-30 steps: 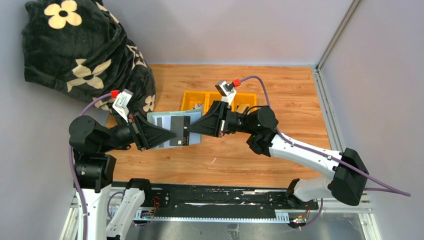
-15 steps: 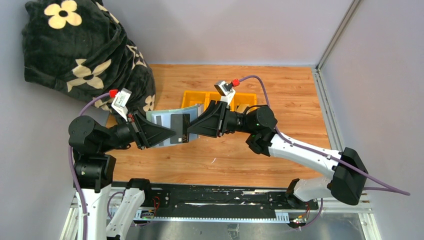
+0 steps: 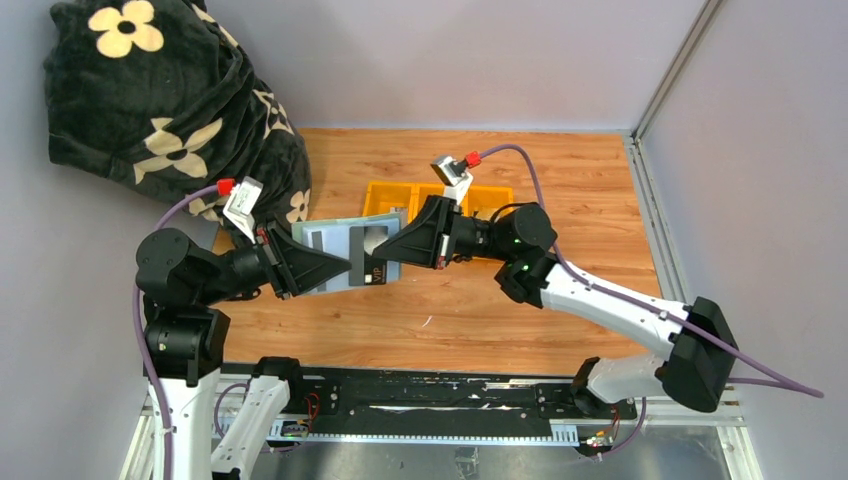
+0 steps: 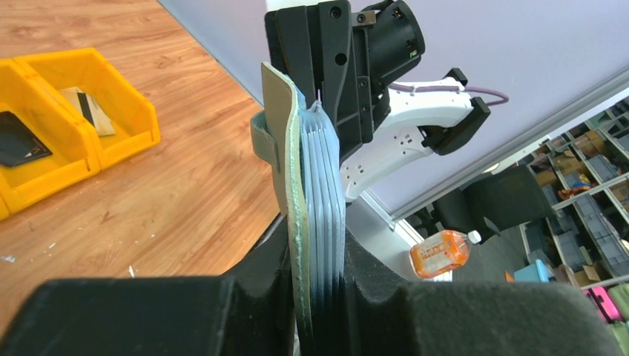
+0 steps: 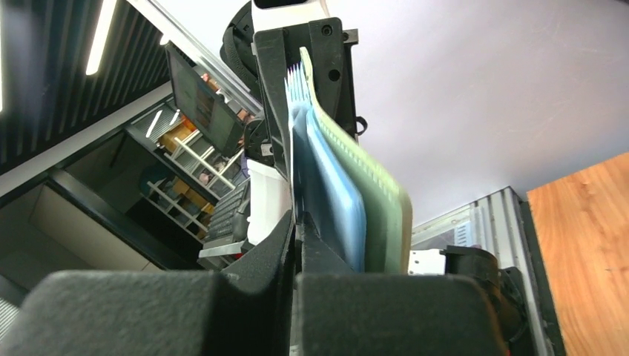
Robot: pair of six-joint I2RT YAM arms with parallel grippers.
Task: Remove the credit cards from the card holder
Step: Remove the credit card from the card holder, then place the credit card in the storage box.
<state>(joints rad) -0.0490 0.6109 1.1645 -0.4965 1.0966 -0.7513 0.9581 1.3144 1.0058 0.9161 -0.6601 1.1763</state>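
The sage-green card holder [image 3: 322,248] hangs above the table, its light blue leaves fanned open. My left gripper [image 3: 340,266] is shut on the holder's left end. The left wrist view shows the card holder [image 4: 315,185] edge-on, squeezed between my left gripper's [image 4: 319,256] jaws. A dark credit card [image 3: 364,252] with a stripe sticks out of the leaves on the right. My right gripper [image 3: 385,256] is shut on that card's right edge. In the right wrist view my right gripper [image 5: 297,230] has its jaws pressed together, with the card holder [image 5: 371,215] just beyond them.
A yellow three-compartment tray [image 3: 385,194] stands behind the grippers. In the left wrist view the tray [image 4: 126,122] holds a black card [image 4: 18,144] and a tan striped card [image 4: 89,111]. A black flowered cushion [image 3: 170,110] fills the back left corner.
My right gripper opened and shut again on the dark card. Both grippers and the holder stayed in about the same place, and the card now sits a little further right.
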